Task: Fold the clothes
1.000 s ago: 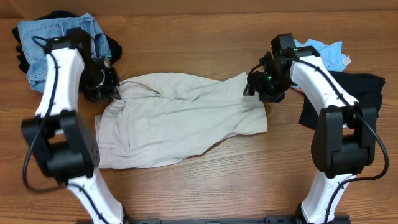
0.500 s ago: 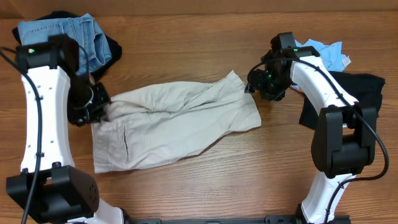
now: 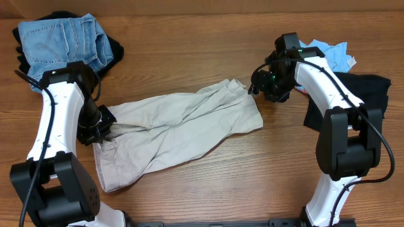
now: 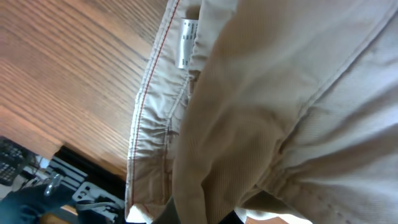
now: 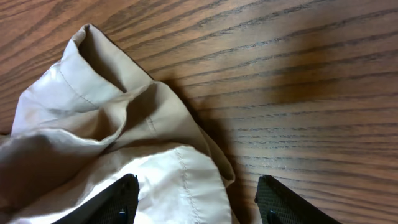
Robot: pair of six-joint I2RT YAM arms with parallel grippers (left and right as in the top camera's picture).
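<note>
The cream-beige trousers (image 3: 183, 123) lie stretched and twisted across the table middle. My left gripper (image 3: 101, 132) is shut on their left waistband end, near the front left. In the left wrist view the cloth (image 4: 261, 93) fills the middle and right, with a red-stitched hem and a white label; the jaws (image 4: 199, 218) are mostly hidden by it. My right gripper (image 3: 255, 88) is open at the trousers' far right corner. In the right wrist view its fingers (image 5: 196, 186) stand wide apart over a bunched fold (image 5: 93, 124).
Blue denim (image 3: 60, 38) on a black piece (image 3: 115, 50) lies at the back left. A light-blue tee (image 3: 331, 53) and a black garment (image 3: 353, 94) lie at the right, beside my right arm. Bare wood (image 3: 208, 189) shows in front.
My left gripper has moved toward the front with the waistband end, dragging and twisting the trousers. The right arm has stayed in place.
</note>
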